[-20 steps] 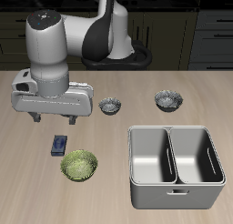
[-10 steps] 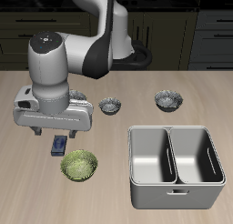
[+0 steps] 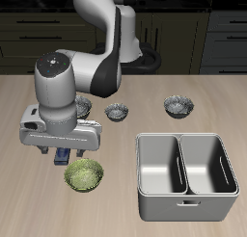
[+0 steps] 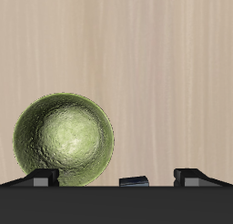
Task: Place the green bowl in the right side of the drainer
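Note:
The green bowl [image 3: 84, 174] stands upright and empty on the wooden table near its front edge; the wrist view shows its mottled inside [image 4: 64, 139]. My gripper [image 3: 64, 151] is open and empty. It hangs low over the table just behind the bowl and does not touch it. Its two fingertips [image 4: 41, 176] stand wide apart in the wrist view. The drainer [image 3: 185, 197] stands beside the bowl near the front edge, both deep compartments empty.
A small dark blue block [image 3: 64, 155] lies on the table under the gripper, also in the wrist view [image 4: 134, 181]. Three grey bowls stand farther back: one [image 3: 82, 106] beside the arm, one [image 3: 117, 112] mid-table, one [image 3: 178, 106] behind the drainer.
The arm has swung forward and lowered, bringing the open gripper over the blue block close behind the green bowl. A grey bowl behind the arm has come into view.

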### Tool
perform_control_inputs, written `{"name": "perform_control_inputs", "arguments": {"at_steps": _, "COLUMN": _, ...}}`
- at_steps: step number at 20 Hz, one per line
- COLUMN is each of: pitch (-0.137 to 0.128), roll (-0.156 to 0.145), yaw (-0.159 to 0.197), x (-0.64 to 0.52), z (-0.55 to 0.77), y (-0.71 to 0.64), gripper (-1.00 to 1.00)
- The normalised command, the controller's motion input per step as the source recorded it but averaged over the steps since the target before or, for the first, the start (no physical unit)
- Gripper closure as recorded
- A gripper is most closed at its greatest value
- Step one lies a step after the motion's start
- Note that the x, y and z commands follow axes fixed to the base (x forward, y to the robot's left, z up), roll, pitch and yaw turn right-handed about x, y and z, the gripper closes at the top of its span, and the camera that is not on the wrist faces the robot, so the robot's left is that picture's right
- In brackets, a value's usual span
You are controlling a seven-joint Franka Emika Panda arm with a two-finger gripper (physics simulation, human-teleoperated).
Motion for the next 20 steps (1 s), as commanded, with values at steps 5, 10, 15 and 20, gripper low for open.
{"name": "perform_control_inputs", "arguments": {"at_steps": 5, "pitch": 0.029, "roll": -0.009, "yaw": -0.007, "x": 0.00, "z": -0.23, "y": -0.06, "gripper": -1.00}}
{"name": "perform_control_inputs", "arguments": {"at_steps": 10, "pitch": 0.030, "roll": 0.013, "yaw": 0.006, "x": 0.00, "z": -0.26, "y": 0.06, "gripper": -1.00}}
{"name": "perform_control_inputs", "arguments": {"at_steps": 15, "pitch": 0.033, "roll": -0.004, "yaw": -0.008, "x": -0.01, "z": -0.29, "y": -0.08, "gripper": -1.00}}
{"name": "perform_control_inputs", "arguments": {"at_steps": 20, "pitch": 0.030, "roll": 0.002, "yaw": 0.026, "x": -0.04, "z": -0.32, "y": 0.01, "gripper": -1.00}}
